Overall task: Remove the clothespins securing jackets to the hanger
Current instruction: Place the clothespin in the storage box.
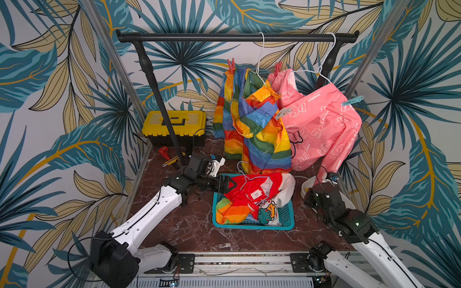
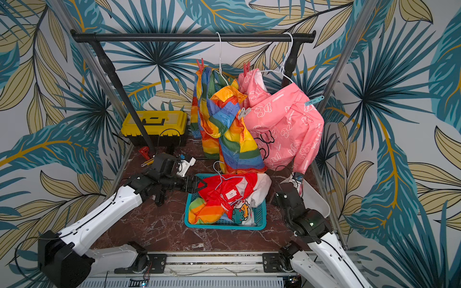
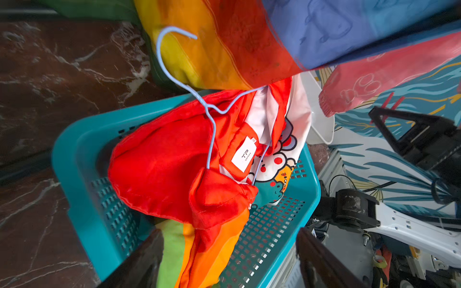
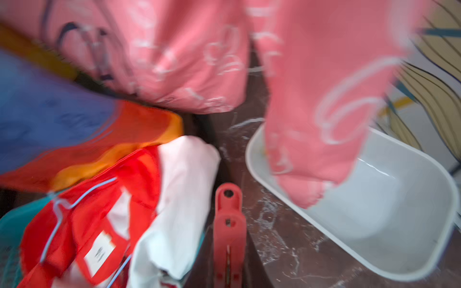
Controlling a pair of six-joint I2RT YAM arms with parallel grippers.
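**Operator:** What did the top views establish?

**Engineer:** In both top views, a red-pink clothespin [image 1: 231, 65], a second red-pink clothespin [image 1: 277, 68], a pale grey clothespin [image 1: 283, 113] and a light blue clothespin [image 1: 352, 100] sat clipped on the hung jackets [image 1: 321, 124], well above both sets of fingers. The left gripper [image 1: 229, 185] stood spread over the red jacket [image 1: 249, 189] in the teal basket [image 1: 252, 226]. A pink sleeve [image 1: 334, 152] hung beyond the other arm's fingers.

**Operator:** And the left wrist view?

**Engineer:** The left fingers [image 3: 319, 259] stood wide apart, clamping nothing, with the red jacket directly ahead. This view also showed the right gripper [image 3: 384, 108], clamped on a red clothespin [image 3: 390, 99].

**Operator:** The right wrist view?

**Engineer:** Blurred. The red clothespin [image 4: 229, 224] projected straight ahead of the right fingers, which showed dark at the bottom edge. A white tub [image 4: 399, 224] sat just beside its tip.

**Operator:** Handling?

**Engineer:** Each peg was judged light, stiff, smooth and spring-loaded. The tail ends were the place to pinch, squarely, or the peg could twist free. The limp, slippery fabric would give no backing.
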